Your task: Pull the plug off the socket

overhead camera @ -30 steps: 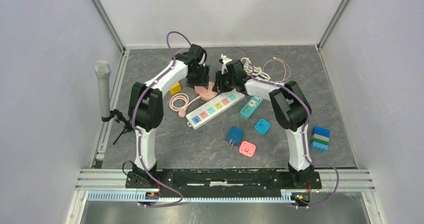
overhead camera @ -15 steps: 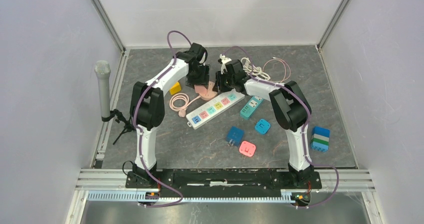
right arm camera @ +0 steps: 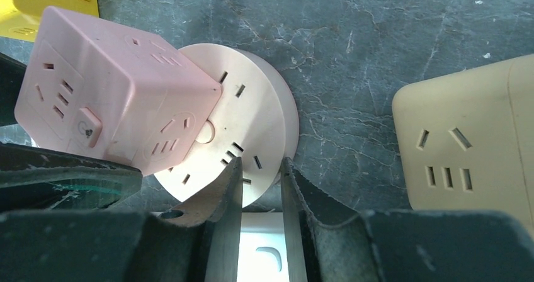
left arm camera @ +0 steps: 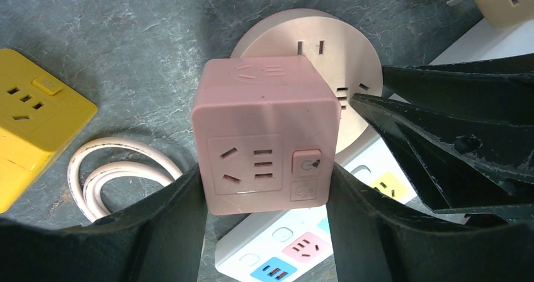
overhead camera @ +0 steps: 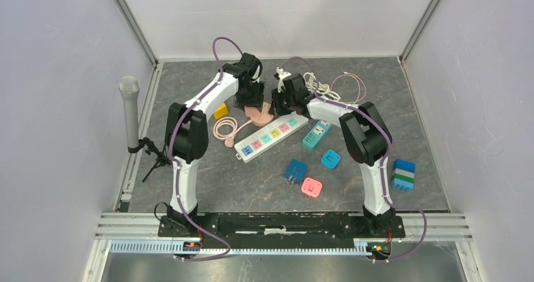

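A pink cube plug [left arm camera: 264, 143] sits over the left part of a round pale pink socket [left arm camera: 327, 49] near the table's back middle [overhead camera: 259, 113]. My left gripper [left arm camera: 264, 184] is shut on the cube's two sides. I cannot tell whether the cube's prongs are still in the socket. The cube [right arm camera: 113, 99] looks tilted on the round socket [right arm camera: 258, 112] in the right wrist view. My right gripper [right arm camera: 261, 165] has its jaws nearly closed with nothing between them, its tips on the socket's near rim. In the top view the grippers, left [overhead camera: 250, 99] and right [overhead camera: 281, 101], face each other.
A white power strip [overhead camera: 271, 135] lies just in front of the round socket. Also here: a yellow cube socket [overhead camera: 220, 111], a coiled pink cable [overhead camera: 225, 129], a beige socket [right arm camera: 472, 143], white cables [overhead camera: 321, 87], teal, blue and pink adapters [overhead camera: 312, 186], and a microphone [overhead camera: 130, 112].
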`<act>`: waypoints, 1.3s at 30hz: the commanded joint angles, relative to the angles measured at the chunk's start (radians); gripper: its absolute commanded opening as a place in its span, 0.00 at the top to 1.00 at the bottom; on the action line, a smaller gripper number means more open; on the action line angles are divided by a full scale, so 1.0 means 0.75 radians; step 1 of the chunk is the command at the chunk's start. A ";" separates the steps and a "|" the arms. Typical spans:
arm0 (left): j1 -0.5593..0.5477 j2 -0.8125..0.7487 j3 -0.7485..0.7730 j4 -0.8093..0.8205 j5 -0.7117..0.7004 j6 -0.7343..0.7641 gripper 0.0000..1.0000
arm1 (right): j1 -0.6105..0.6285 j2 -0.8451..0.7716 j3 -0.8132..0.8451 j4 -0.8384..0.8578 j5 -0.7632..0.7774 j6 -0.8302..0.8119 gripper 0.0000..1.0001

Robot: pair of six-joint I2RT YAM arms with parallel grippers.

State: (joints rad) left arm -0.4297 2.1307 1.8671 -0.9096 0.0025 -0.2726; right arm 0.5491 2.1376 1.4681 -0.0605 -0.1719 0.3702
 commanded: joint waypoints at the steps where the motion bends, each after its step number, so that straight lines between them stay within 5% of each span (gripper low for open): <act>1: 0.033 -0.113 0.067 0.051 0.064 0.004 0.83 | 0.004 0.096 -0.021 -0.279 0.107 -0.055 0.69; 11: 0.043 -0.104 0.003 0.097 0.017 -0.025 0.86 | 0.011 0.091 -0.017 -0.239 0.081 -0.054 0.83; 14: 0.024 -0.056 -0.006 0.096 0.001 -0.038 0.74 | 0.019 0.101 -0.001 -0.235 0.060 -0.056 0.83; 19: 0.024 -0.022 -0.013 0.098 -0.087 -0.062 0.36 | 0.023 0.098 -0.004 -0.201 0.026 -0.053 0.82; 32: 0.026 0.025 0.045 0.120 -0.150 -0.064 0.17 | 0.018 0.077 -0.067 -0.093 -0.014 -0.035 0.80; 34: 0.025 0.034 0.050 0.121 -0.151 -0.064 0.20 | 0.018 0.078 -0.068 -0.094 -0.013 -0.034 0.80; 39: 0.027 0.032 0.051 0.119 -0.099 -0.051 0.68 | 0.017 0.085 -0.081 -0.093 -0.018 -0.050 0.87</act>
State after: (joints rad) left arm -0.4149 2.1502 1.8690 -0.8574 -0.0772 -0.2821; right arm 0.5564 2.1426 1.4593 -0.0128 -0.2081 0.3698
